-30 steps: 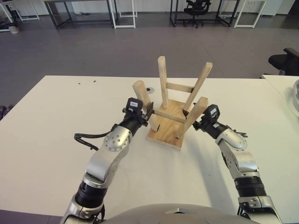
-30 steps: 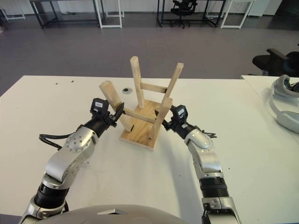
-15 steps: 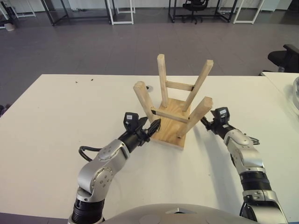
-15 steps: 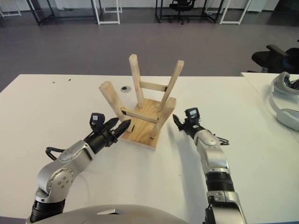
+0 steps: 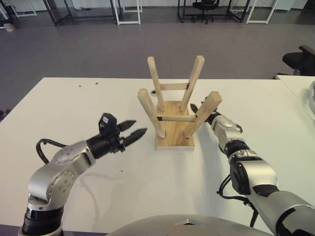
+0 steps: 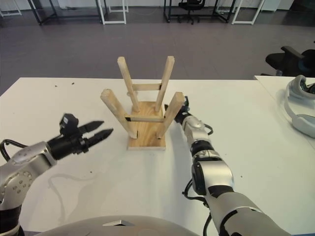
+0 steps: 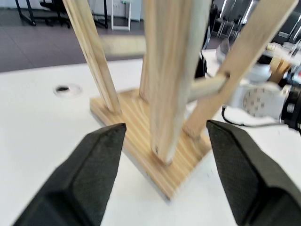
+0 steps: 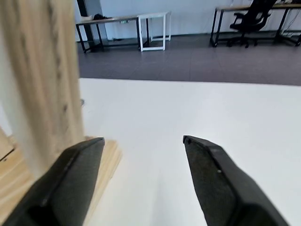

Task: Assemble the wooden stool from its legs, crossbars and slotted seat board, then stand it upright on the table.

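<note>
The wooden stool (image 5: 174,115) stands upside down near the middle of the white tabletop (image 5: 74,108). Its seat board (image 5: 174,139) lies flat on the surface and the four legs point upward, leaning a little outward. One crossbar (image 5: 176,118) joins the two near legs low down, and a second crossbar (image 5: 173,86) joins the two far legs higher up. The near left leg (image 5: 150,112) and the near right leg (image 5: 203,114) look thicker than the far ones, because they are closer to the head camera. The left tool (image 5: 141,126) hovers over the tabletop on the left side of the stool, apart from it. Its two black fingers are spread part way and point toward the near left leg, and nothing is between them. In the left wrist view this leg stands in the gap between the fingers, but farther away, and the seat board is seen below it. The right tool (image 8: 141,140) is on the right side of the stool, just beside the near right leg, which partly hides it from the head camera. Its fingers are also spread part way and hold nothing. I cannot tell if one finger touches the leg. A small round hole (image 7: 62,88) is in the tabletop behind the stool. A white device (image 6: 300,105) lies on the neighbouring table at the far right.
</note>
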Robot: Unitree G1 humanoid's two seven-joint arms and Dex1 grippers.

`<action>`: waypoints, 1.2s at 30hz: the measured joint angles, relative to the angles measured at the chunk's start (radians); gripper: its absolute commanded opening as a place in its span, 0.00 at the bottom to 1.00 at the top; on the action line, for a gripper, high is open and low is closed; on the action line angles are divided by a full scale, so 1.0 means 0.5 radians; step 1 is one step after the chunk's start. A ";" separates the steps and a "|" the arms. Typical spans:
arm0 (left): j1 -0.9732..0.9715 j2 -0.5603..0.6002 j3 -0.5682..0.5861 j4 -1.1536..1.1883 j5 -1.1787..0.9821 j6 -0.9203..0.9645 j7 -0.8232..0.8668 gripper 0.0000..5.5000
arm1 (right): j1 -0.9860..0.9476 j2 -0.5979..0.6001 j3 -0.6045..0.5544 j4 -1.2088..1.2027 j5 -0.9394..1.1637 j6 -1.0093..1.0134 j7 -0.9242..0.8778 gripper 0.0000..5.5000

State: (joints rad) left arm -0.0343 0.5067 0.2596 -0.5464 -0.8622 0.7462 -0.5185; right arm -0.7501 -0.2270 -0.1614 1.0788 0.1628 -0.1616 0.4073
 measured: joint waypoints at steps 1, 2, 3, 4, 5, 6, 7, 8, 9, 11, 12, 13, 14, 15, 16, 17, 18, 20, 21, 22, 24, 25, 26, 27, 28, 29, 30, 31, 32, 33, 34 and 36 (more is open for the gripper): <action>-0.094 -0.033 0.089 0.017 -0.132 -0.017 0.062 0.57 | 0.039 -0.071 -0.043 -0.139 0.028 -0.015 0.036 0.57; -0.216 -0.051 0.162 0.030 -0.251 -0.037 0.123 0.57 | 0.100 -0.162 -0.103 -0.363 0.095 0.007 0.077 0.57; -0.306 -0.062 0.200 0.041 -0.333 -0.049 0.160 0.57 | 0.159 -0.224 -0.153 -0.568 0.171 0.055 0.105 0.57; -0.381 -0.063 0.213 0.057 -0.391 -0.054 0.195 0.57 | 0.215 -0.269 -0.202 -0.765 0.269 0.144 0.125 0.57; -0.487 -0.063 0.219 0.076 -0.436 -0.062 0.233 0.57 | 0.278 -0.322 -0.259 -1.015 0.427 0.287 0.127 0.57; -0.569 -0.063 0.217 0.093 -0.458 -0.063 0.263 0.57 | 0.315 -0.345 -0.300 -1.197 0.576 0.407 0.122 0.57; -0.669 -0.063 0.215 0.121 -0.460 -0.064 0.293 0.57 | 0.339 -0.368 -0.334 -1.403 0.777 0.550 0.098 0.57; -0.762 -0.064 0.206 0.146 -0.460 -0.064 0.326 0.57 | 0.345 -0.384 -0.367 -1.616 0.981 0.687 0.051 0.57; -0.828 -0.066 0.185 0.151 -0.455 -0.064 0.355 0.57 | 0.344 -0.394 -0.381 -1.776 1.133 0.783 -0.002 0.57; -0.950 -0.083 0.096 0.154 -0.444 -0.064 0.387 0.57 | 0.346 -0.399 -0.368 -2.190 1.426 1.020 -0.130 0.57; -0.981 -0.105 0.027 0.160 -0.404 -0.064 0.404 0.57 | 0.351 -0.409 -0.333 -2.401 1.525 1.144 -0.195 0.57; -0.998 -0.128 -0.052 0.184 -0.348 -0.064 0.413 0.57 | 0.356 -0.429 -0.279 -2.600 1.605 1.271 -0.259 0.57; -1.009 -0.153 -0.176 0.241 -0.243 -0.061 0.423 0.57 | 0.376 -0.462 -0.204 -2.833 1.718 1.443 -0.350 0.57; -1.009 -0.191 -0.326 0.355 -0.115 -0.049 0.428 0.57 | 0.445 -0.470 -0.111 -3.049 1.878 1.647 -0.449 0.57; -1.006 -0.209 -0.363 0.401 -0.075 -0.051 0.422 0.57 | 0.487 -0.469 -0.101 -3.087 1.934 1.707 -0.497 0.57; -1.005 -0.226 -0.392 0.485 -0.044 -0.101 0.384 0.57 | 0.579 -0.486 -0.053 -3.100 1.926 1.794 -0.549 0.57; -1.006 -0.229 -0.421 0.523 0.009 -0.145 0.345 0.57 | 0.664 -0.495 0.011 -3.092 1.874 1.865 -0.582 0.57; -0.978 -0.239 -0.534 0.558 0.107 -0.213 0.271 0.57 | 0.724 -0.535 0.075 -3.083 1.773 1.884 -0.623 0.57; -0.953 -0.245 -0.567 0.521 0.129 -0.241 0.264 0.57 | 0.734 -0.541 0.076 -3.085 1.768 1.882 -0.622 0.57; -0.943 -0.245 -0.581 0.493 0.165 -0.252 0.265 0.57 | 0.736 -0.543 0.073 -3.085 1.768 1.880 -0.620 0.57; -0.918 -0.272 -0.592 0.435 0.166 -0.253 0.267 0.57 | 0.742 -0.521 0.053 -3.088 1.793 1.875 -0.617 0.57; -0.913 -0.293 -0.592 0.427 0.151 -0.249 0.270 0.57 | 0.741 -0.499 0.017 -3.085 1.824 1.873 -0.616 0.57; -0.922 -0.321 -0.584 0.436 0.087 -0.223 0.270 0.57 | 0.737 -0.483 -0.011 -3.073 1.869 1.871 -0.613 0.57; -0.951 -0.344 -0.559 0.458 0.038 -0.193 0.269 0.57 | 0.719 -0.467 -0.022 -3.063 1.879 1.867 -0.604 0.57; -0.988 -0.362 -0.514 0.500 -0.021 -0.144 0.268 0.57 | 0.684 -0.453 -0.039 -3.039 1.902 1.861 -0.600 0.57; -1.061 -0.367 -0.464 0.567 -0.078 -0.092 0.269 0.57 | 0.610 -0.442 -0.067 -3.015 1.944 1.851 -0.601 0.57; -1.152 -0.362 -0.403 0.650 -0.117 -0.039 0.274 0.57 | 0.478 -0.443 -0.141 -2.979 1.981 1.818 -0.605 0.57; -1.277 -0.331 -0.312 0.711 -0.153 -0.029 0.279 0.57 | 0.347 -0.465 -0.231 -2.954 2.032 1.779 -0.607 0.57; -1.375 -0.297 -0.253 0.734 -0.163 -0.028 0.280 0.57 | 0.286 -0.475 -0.273 -2.942 2.066 1.765 -0.601 0.57; -1.513 -0.255 -0.177 0.761 -0.178 -0.029 0.285 0.57 | 0.212 -0.506 -0.321 -2.913 2.133 1.763 -0.577 0.57; -1.612 -0.221 -0.129 0.766 -0.197 -0.030 0.289 0.57 | 0.148 -0.542 -0.359 -2.895 2.176 1.762 -0.559 0.57; -1.795 -0.170 -0.045 0.713 -0.234 -0.025 0.347 0.57 | 0.009 -0.633 -0.436 -2.887 2.237 1.744 -0.520 0.57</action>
State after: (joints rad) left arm -0.9317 0.4216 0.2372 -0.1899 -0.9793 0.7336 -0.3450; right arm -0.7455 -0.5435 -0.3791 -0.3650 1.2812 0.7103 0.1471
